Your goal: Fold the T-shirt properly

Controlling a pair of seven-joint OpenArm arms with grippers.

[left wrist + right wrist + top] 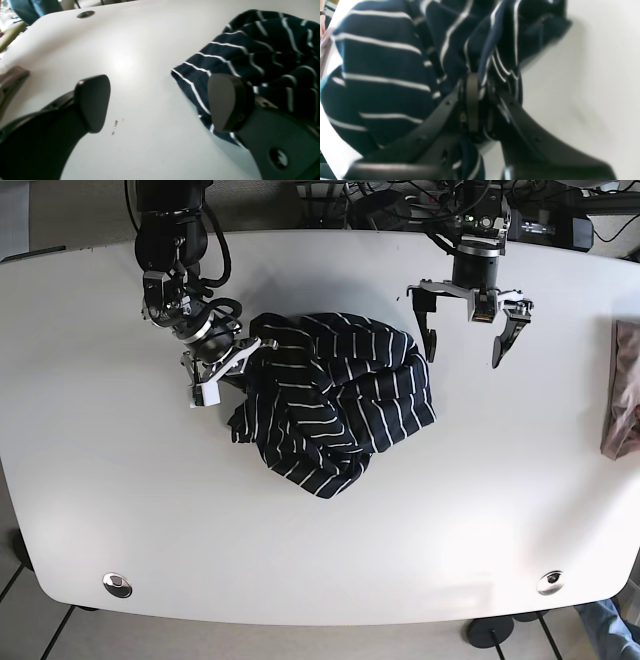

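I see my right gripper [243, 357] pinching the crumpled T-shirt [335, 400] mid-desk; my left gripper [466, 330] hangs spread wide toward the far edge

T-shirt [335, 400] lying crumpled on white tabletop [150, 500] | right gripper [228, 363] pinching its edge | left gripper [466, 332] hovering spread beside it

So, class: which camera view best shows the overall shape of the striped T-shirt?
The base view: the whole T-shirt appears crumpled on the white table. The left wrist view shows only one edge of it beside the open left gripper. The right wrist view is a blurry close-up of fabric clamped in the right gripper.
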